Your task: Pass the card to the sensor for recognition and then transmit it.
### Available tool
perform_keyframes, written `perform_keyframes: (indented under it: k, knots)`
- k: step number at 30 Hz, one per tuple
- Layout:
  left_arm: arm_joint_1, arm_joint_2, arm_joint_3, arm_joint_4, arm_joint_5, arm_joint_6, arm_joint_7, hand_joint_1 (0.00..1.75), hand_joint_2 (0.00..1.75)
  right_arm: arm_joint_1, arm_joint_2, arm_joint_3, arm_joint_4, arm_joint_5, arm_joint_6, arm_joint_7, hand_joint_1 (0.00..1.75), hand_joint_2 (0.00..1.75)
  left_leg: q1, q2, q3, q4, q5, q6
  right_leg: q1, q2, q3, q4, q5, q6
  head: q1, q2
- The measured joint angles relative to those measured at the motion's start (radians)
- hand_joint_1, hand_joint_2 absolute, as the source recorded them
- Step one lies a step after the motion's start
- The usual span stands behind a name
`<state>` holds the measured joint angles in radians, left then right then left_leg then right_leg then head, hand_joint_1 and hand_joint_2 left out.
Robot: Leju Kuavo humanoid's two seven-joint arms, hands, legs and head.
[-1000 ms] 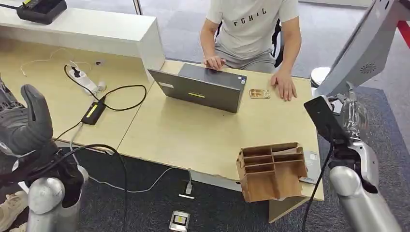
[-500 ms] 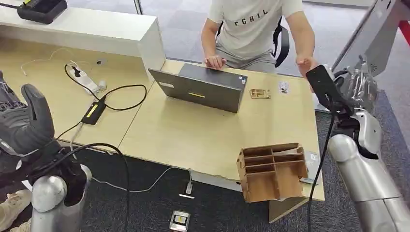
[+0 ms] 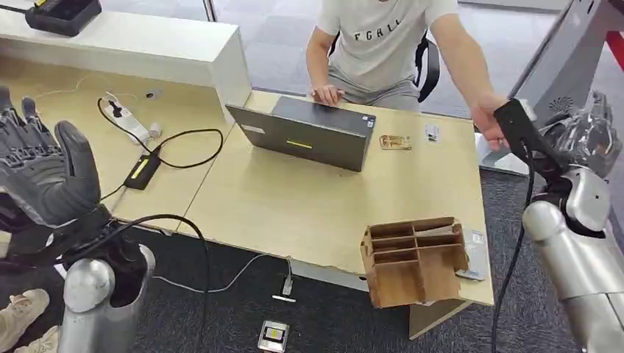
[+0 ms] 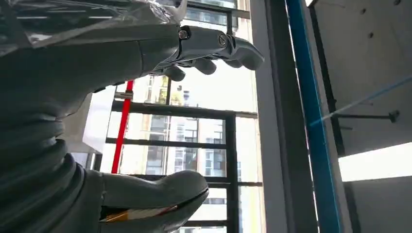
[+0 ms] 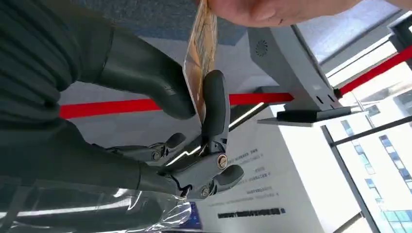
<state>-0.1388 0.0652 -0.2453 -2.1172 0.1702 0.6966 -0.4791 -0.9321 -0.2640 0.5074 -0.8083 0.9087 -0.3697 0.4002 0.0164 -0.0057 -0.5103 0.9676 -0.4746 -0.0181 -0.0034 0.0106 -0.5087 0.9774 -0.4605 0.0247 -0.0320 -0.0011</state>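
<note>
Pinching the card (image 5: 198, 58) thumb-to-finger, right hand (image 5: 194, 141) meets a person's hand (image 5: 272, 10) gripping its far end; head view hides the card. Left hand (image 3: 40, 173) raised, spread, empty.

The robot's silver metal arms (image 3: 581, 265) end in rounded shoulder-like caps, with black cables (image 3: 515, 243) running along them. The left hand (image 3: 44, 176) is dark grey, with a thick grey thumb, a ribbed grey cover (image 4: 39, 170) at the wrist and an orange-and-white label (image 4: 131, 213) under the thumb. The right hand (image 5: 194, 126) has darker fingers (image 5: 215, 104) joined by silver screws (image 5: 222, 161), and clear plastic wrap (image 5: 145, 213) lies over its back.
</note>
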Motion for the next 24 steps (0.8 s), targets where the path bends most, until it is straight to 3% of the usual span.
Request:
perform_keyframes:
  k: [12, 13, 14, 24]
  knots:
    - [-0.023, 0.021, -0.040, 0.038, 0.023, 0.000, -0.003, 0.00, 1.75, 0.031, -0.053, -0.005, 0.005, 0.014, 0.008, 0.031, 1.75, 1.75, 0.000, 0.000, 0.000, 0.000, 0.000, 0.000, 0.000, 0.000, 0.000, 0.000, 0.000, 0.000, 0.000, 0.000]
    - [-0.023, 0.022, -0.042, 0.040, 0.024, 0.000, -0.003, 0.00, 1.75, 0.034, -0.056, -0.005, 0.005, 0.016, 0.008, 0.031, 0.09, 1.75, 0.000, 0.000, 0.000, 0.000, 0.000, 0.000, 0.000, 0.000, 0.000, 0.000, 0.000, 0.000, 0.000, 0.000]
    - [-0.023, 0.024, -0.045, 0.041, 0.026, 0.000, -0.003, 0.00, 1.75, 0.038, -0.060, -0.007, 0.004, 0.018, 0.008, 0.031, 0.00, 1.75, 0.000, 0.000, 0.000, 0.000, 0.000, 0.000, 0.000, 0.000, 0.000, 0.000, 0.000, 0.000, 0.000, 0.000]
    - [-0.021, 0.032, -0.055, 0.051, 0.029, 0.000, -0.006, 0.00, 1.75, 0.061, -0.074, -0.013, -0.006, 0.045, 0.006, 0.032, 0.00, 1.75, 0.000, 0.000, 0.000, 0.000, 0.000, 0.000, 0.000, 0.000, 0.000, 0.000, 0.000, 0.000, 0.000, 0.000]
